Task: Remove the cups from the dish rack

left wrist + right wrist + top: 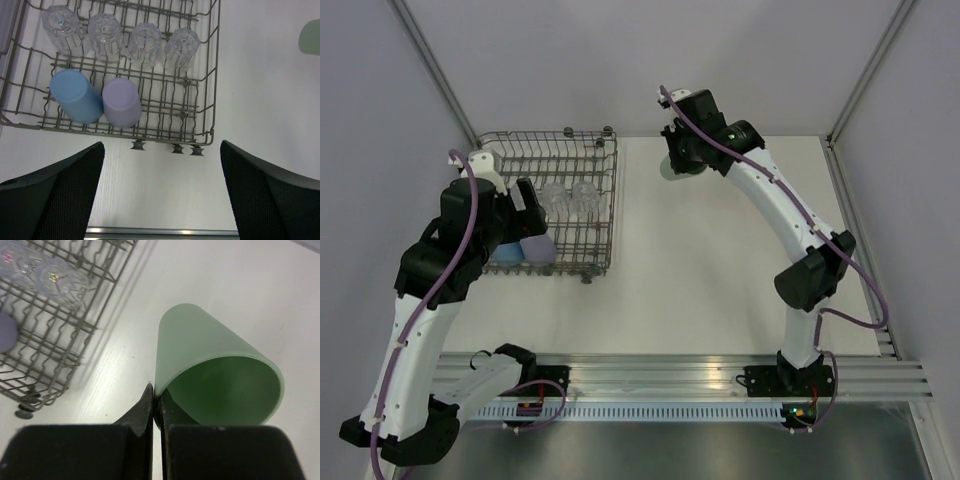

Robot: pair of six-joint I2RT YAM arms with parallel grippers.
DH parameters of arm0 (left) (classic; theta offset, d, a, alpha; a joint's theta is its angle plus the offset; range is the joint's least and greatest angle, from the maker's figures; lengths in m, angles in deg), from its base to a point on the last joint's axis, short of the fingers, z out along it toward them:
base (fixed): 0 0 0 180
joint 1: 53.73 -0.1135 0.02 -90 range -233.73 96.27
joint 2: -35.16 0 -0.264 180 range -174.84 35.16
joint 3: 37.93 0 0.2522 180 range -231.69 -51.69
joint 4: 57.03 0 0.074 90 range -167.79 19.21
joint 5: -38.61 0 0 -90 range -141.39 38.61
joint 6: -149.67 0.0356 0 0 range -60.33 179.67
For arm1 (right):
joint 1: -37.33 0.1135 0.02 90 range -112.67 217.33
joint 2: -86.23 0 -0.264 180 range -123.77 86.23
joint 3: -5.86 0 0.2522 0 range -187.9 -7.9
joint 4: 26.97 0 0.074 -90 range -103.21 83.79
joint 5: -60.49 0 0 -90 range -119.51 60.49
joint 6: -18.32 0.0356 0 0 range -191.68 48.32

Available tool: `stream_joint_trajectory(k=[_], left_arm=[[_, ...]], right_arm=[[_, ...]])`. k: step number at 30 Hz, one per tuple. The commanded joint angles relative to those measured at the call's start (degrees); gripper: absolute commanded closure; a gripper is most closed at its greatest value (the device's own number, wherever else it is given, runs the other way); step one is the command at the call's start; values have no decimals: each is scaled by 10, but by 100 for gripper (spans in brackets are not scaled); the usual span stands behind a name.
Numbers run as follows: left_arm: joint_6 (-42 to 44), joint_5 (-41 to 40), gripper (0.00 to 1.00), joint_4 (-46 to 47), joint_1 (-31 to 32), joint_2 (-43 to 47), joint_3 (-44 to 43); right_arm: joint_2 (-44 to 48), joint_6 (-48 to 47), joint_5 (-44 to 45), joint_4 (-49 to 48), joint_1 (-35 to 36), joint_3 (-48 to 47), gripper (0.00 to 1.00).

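Observation:
The grey wire dish rack (613, 200) stands at the back left; it also shows in the left wrist view (215, 75). In it lie a blue cup (75, 95), a lavender cup (121, 101) and a row of several clear cups (145, 42). My left gripper (162, 150) is open and empty, above the rack's near edge (525, 200). My right gripper (156, 395) is shut on the rim of the pale green cup (210, 365), one finger inside and one outside. It holds the cup to the right of the rack, over the table (672, 170).
An aluminium rail (680, 375) runs along the near edge of the white table. Grey walls and slanted frame posts (440, 80) close in the back and sides. The right arm's elbow (815, 270) is over the table's right part.

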Motion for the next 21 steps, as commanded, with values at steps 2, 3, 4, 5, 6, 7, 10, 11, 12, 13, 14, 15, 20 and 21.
stream_joint_trajectory(k=[2,3,4,5,6,7,10,11,12,13,14,15,20,21], left_arm=[[32,-32,0,-14,1,8,15],[34,-36,0,-14,0,9,19],[33,-39,0,-15,1,8,22],[34,-42,0,-18,1,8,28],[35,-43,0,-19,1,7,31],[37,-44,0,-20,1,7,34],[39,-52,0,-23,0,4,44],[39,-54,0,-24,0,3,46],[41,-57,0,-24,1,1,47],[40,-58,0,-24,1,1,48],[40,-58,0,-26,1,-1,49],[41,-57,0,-27,1,-2,49],[41,-56,0,-27,1,-6,53],[41,-56,0,-26,1,-7,55]], right_arm=[[-88,-40,56,112,1,-116,100],[-105,-50,58,122,0,-131,100],[-121,-52,57,134,0,-163,99],[-149,-53,54,151,0,-173,100],[-162,-57,48,156,-1,-179,100],[-172,-58,38,160,-1,-187,100],[-215,-75,38,176,-1,-209,100],[-236,-76,38,184,-1,-216,99],[-244,-77,37,185,-3,-219,100],[-250,-78,38,185,-6,-220,100],[-259,-78,37,186,-9,-219,100],[-264,-79,38,187,-10,-221,100],[-281,-84,30,183,-17,-224,100],[-283,-85,28,183,-18,-226,100]])
